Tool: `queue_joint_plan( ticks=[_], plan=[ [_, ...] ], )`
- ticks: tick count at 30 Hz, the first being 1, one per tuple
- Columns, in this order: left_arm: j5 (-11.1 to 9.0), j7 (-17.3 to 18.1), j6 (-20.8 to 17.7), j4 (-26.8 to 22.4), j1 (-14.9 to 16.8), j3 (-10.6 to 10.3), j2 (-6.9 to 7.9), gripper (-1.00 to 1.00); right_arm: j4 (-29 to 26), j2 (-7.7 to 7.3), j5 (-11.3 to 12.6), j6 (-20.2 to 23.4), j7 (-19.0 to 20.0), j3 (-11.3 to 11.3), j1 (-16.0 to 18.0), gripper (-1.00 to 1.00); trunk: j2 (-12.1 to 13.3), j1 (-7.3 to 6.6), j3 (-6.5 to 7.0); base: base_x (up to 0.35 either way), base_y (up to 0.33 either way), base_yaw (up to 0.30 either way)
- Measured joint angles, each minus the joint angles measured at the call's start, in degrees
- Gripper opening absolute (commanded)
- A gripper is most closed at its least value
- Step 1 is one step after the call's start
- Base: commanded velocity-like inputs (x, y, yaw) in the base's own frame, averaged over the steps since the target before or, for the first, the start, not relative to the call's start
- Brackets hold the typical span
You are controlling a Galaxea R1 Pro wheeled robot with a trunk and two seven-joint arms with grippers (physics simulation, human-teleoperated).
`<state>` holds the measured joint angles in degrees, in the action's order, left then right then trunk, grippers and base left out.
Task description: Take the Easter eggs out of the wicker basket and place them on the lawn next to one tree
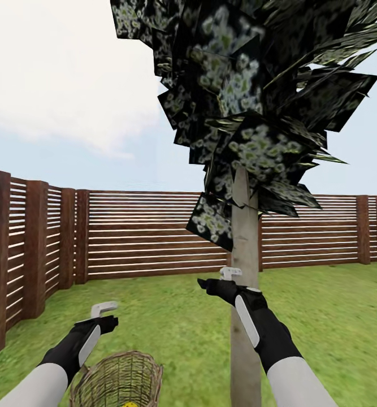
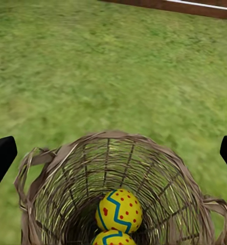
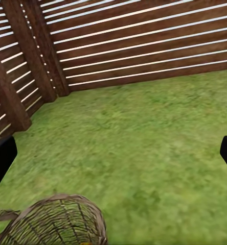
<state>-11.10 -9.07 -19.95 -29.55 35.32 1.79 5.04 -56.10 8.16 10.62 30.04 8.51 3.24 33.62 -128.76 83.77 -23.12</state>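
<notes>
Both grippers are wide apart and empty: left gripper (image 1: pixel 104 310) hangs above the basket (image 2: pixel 113 194), two eggs (image 2: pixel 118 210) inside it, right gripper (image 1: pixel 229 273) by the tree trunk (image 1: pixel 245 237).

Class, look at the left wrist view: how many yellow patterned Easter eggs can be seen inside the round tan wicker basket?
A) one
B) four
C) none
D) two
D: two yellow eggs with red dots and blue zigzags lie at the bottom of the wicker basket.
</notes>
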Motion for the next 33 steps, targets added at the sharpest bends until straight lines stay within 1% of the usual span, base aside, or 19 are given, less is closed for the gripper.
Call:
queue_joint_plan(
  ticks=[20,24,33],
  plan=[
    [0.0,-0.1,0.0,-0.3,0.0,0.0,-0.12,1.0,0.0,0.0,-0.2,-0.1,0.1,0.0,0.0,1.0,0.0,0.0,0.06,0.0,0.003,-0.008],
    [0.0,0.0,-0.1,-0.1,0.0,0.0,-0.11,1.0,0.0,-0.01,0.0,-0.1,0.1,0.0,0.0,1.0,0.0,0.0,0.26,0.0,0.056,-0.124],
    [0.0,0.0,0.0,0.1,0.0,0.0,-0.13,1.0,0.0,-0.06,0.3,0.0,0.1,0.0,0.0,1.0,0.0,0.0,0.88,0.0,0.188,-0.192]
  ],
)
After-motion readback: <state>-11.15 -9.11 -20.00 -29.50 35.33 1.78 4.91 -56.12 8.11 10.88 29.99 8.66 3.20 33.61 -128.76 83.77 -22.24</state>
